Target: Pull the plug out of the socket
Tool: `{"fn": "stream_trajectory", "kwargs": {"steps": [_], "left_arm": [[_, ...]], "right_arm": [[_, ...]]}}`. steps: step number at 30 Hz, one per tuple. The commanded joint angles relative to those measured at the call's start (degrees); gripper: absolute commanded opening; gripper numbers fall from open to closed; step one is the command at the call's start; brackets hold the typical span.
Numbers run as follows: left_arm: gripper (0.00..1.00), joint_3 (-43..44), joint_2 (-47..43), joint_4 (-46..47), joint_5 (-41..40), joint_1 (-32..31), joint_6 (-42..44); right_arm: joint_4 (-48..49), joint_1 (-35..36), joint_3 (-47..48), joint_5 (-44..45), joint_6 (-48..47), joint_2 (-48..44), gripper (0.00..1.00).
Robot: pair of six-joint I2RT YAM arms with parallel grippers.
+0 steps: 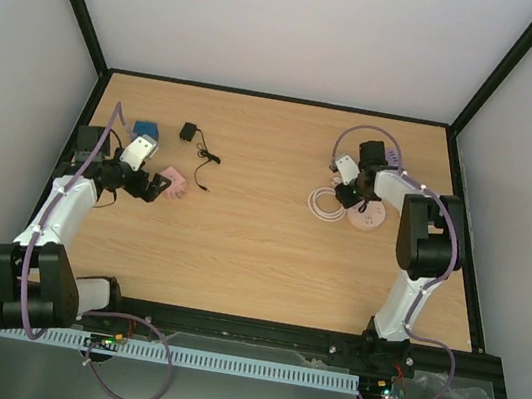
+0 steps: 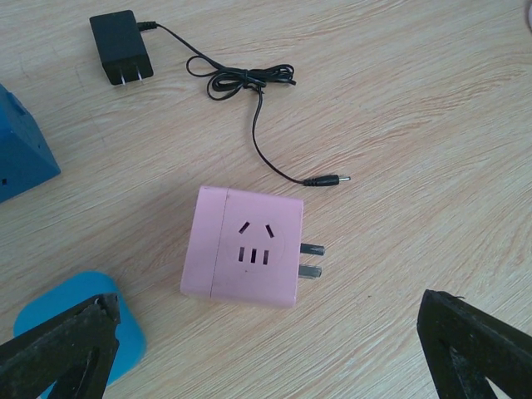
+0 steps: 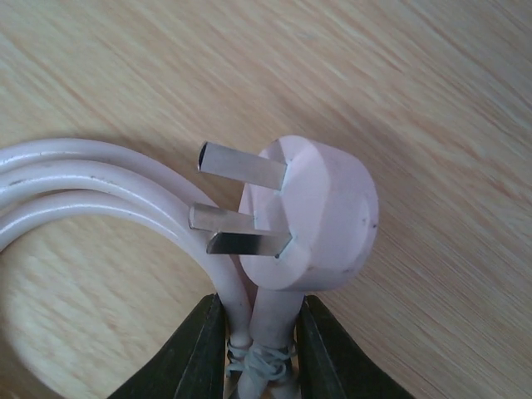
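Note:
The pink cube socket (image 2: 245, 247) lies flat on the wooden table with its slots facing up, nothing plugged into it, and two metal prongs sticking out of its right side. My left gripper (image 2: 268, 320) hovers over it, open wide, one finger on each side; in the top view the socket (image 1: 176, 183) sits just right of that gripper (image 1: 152, 185). The pale pink plug (image 3: 320, 212) shows three bare prongs. My right gripper (image 3: 262, 324) is shut on the plug's neck and a strand of its cable (image 3: 83, 179), at the table's right (image 1: 353, 195).
A black adapter (image 2: 121, 46) with a thin tangled cord lies beyond the socket. Blue objects sit at the left, one a block (image 2: 21, 141), one rounded (image 2: 75, 307). The plug's white cable is coiled (image 1: 324, 204) beside a pink disc (image 1: 367, 216). Black frame rails edge the table.

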Motion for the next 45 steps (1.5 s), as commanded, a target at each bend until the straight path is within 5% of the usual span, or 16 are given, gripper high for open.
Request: {"fn": "stream_trajectory", "kwargs": {"steps": [1, 8, 15, 27, 35, 45], "left_arm": [[1.0, 1.87, 1.02, -0.26, 0.01, 0.32, -0.66], [1.0, 4.72, 4.35, -0.3, 0.63, 0.36, -2.37], [1.0, 12.11, 8.11, -2.14, 1.63, 0.84, -4.17], [1.0, 41.85, 21.7, -9.63, 1.8, 6.39, -15.87], [1.0, 44.06, 23.91, -7.57, 2.26, 14.32, -20.95], [1.0, 27.72, 18.77, -3.49, -0.01, 18.16, -15.81]], "right_arm": [[0.06, -3.18, 0.84, 1.13, 2.79, 0.66, 0.24], [-1.53, -4.31, 1.58, -2.09, 3.89, -3.17, 0.36], [-5.8, -4.48, 7.93, -5.39, 5.67, -7.03, 0.68], [-11.49, -10.22, 24.13, -17.24, 13.26, -10.07, 1.0], [-3.16, -19.63, 21.57, -24.16, 21.71, -14.96, 0.98], [8.69, -30.17, -1.07, -29.01, 24.02, -22.47, 0.98]]}}
